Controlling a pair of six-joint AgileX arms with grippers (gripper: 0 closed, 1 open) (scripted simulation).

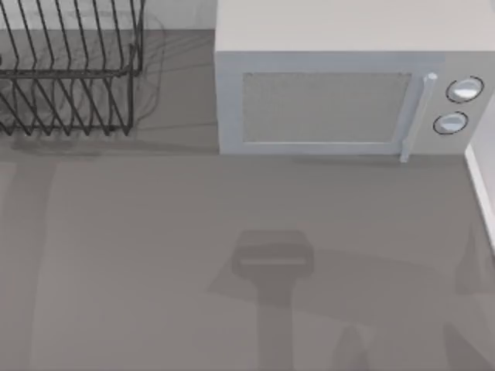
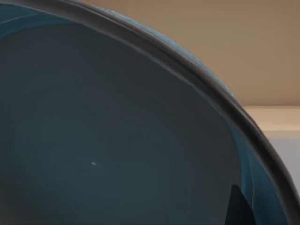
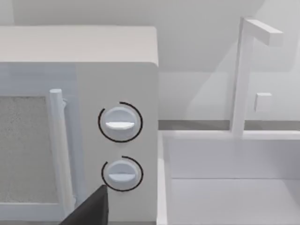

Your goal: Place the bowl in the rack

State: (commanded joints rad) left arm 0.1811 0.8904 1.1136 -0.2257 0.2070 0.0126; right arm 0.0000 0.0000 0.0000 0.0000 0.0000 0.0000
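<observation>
The bowl is sitting right up against my left wrist camera, its glossy blue inside facing the lens and its dark rim sweeping in an arc across that view. From that closeness I am judging that my left arm is carrying it, though I cannot tell whether my left end effector is clamped on it — a dark sliver near the rim may be a finger, no more than that.

The rack is standing at the far left corner of the surface in the top view, beside the microwave, its slanted tines running in rows from left to right. That is the relation I am weighing: the bowl needs to be going in on edge, rim in line with a gap between tines, and my left arm is the nearer one.

My right arm is waiting before the microwave's dials, with a sink beside them.
</observation>
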